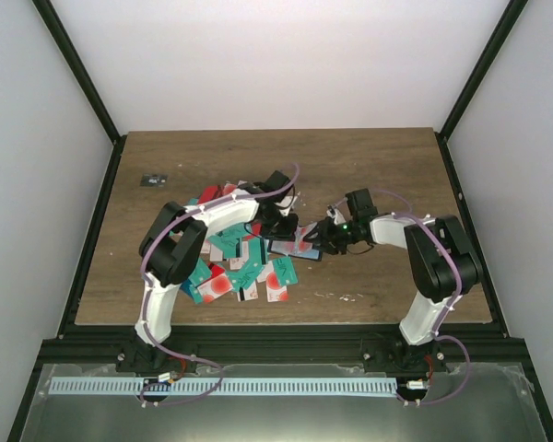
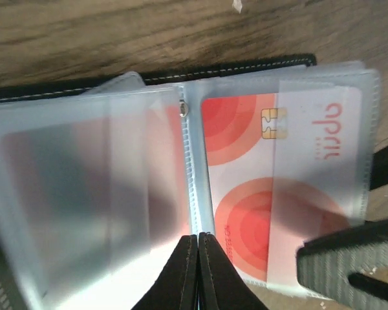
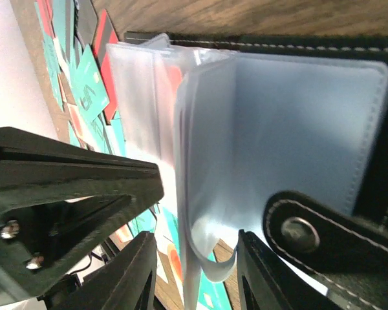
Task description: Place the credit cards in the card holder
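table: brown wood | small dark object: far-left corner

One card holder, many credit cards

We see the card holder cover as black, matt leather-like material with pale stitching; its sleeves are frosted clear plastic. At five o'clock, the snap looks metallic. The table is matt wood grain.

1. Top external: mounted high at the near edge and aimed down; the whole brown wood-grain table is covered from afar.
2. Left wrist: held very close over the opened black stitched card holder.
3. Right wrist: held equally close; the same holder is shared.
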`<state>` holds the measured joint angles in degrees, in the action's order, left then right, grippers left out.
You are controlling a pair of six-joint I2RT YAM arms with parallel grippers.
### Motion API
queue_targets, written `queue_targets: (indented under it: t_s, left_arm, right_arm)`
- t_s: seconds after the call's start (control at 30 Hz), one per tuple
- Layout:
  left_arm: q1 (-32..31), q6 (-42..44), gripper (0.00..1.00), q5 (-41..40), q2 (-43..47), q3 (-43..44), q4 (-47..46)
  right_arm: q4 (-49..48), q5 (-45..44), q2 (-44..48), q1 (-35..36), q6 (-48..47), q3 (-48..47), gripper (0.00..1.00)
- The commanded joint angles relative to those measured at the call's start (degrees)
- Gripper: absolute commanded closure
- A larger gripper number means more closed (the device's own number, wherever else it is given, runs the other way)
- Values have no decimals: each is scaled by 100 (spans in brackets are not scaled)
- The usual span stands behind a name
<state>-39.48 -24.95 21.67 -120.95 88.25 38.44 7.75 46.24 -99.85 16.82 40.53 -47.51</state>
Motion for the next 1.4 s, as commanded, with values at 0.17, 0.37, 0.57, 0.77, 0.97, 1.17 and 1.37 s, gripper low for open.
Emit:
queue_targets:
  t_s: [0.17,0.37,0.57,0.77,0.97,1.17,1.37]
  left_arm:
    - [406,-345,96,-42,975,-366,13]
    - [856,-396,96,-224,1555,-919,-17]
    - [1233,-300,96,-404,2101,-1634,-21]
    - [1369,-238,94,-501,2551,-2273,-42]
    - [1458,-247,92,-548,2789,-2543,-34]
    - [1522,-96,86,-711,3009,-2638,120]
    - [1522,16,78,-940,3340,-2838,409]
  right_arm:
    - [254,21,-209,237,-177,-522,62]
    - [213,96,-567,538,-70,-919,62]
    - [273,198,-1036,964,-28,-1678,59]
    - [270,308,-1234,1160,45,-1999,46]
    - [76,514,-1200,1216,157,-2005,41]
    - [-316,923,-952,1227,152,-1988,41]
    - [-154,972,-469,1227,-198,-1949,41]
